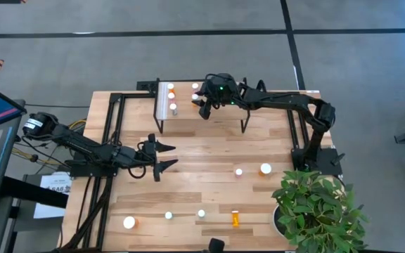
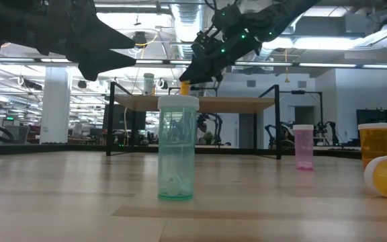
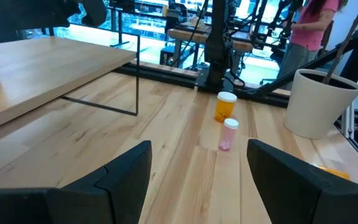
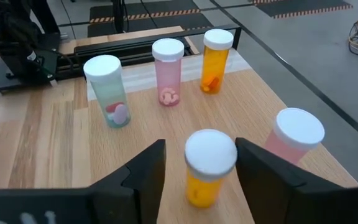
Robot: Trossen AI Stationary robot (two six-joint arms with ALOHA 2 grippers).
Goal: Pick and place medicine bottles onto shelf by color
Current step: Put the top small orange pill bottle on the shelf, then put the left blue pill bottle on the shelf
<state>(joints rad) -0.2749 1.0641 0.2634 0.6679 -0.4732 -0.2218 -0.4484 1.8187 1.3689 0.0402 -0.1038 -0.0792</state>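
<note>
high view: shelf [image 1: 209, 105] at the table's far side, with the medicine bottles already on it clustered at its left end. right gripper [image 1: 204, 105] over that cluster. left gripper [image 1: 164, 156] waits above bare table, fingers spread wide, holding nothing. loose bottles remain on the table: two near the plant [image 1: 313, 211], several along the near edge, one orange bottle lying on its side [image 1: 235, 218].

low view: green bottle [image 2: 177, 148] upright nearest the camera; pink bottle [image 2: 304, 146] upright farther right; shelf beyond, right gripper above it.

left wrist view: orange and pink bottles stand just beside each other ahead; both fingers apart, empty.

right wrist view: orange bottle [image 4: 208, 168] stands on the shelf between the fingers [image 4: 140, 170]; a gap shows left of its cap, so the jaws look parted, not clamping. green, pink and orange bottles stand in a row beyond; another pink one close by.

handling, judged: light, rigid plastic, smooth and likely slippery, easily toppled. take hold across the body just under the cap; the fallen one across its barrel.
</note>
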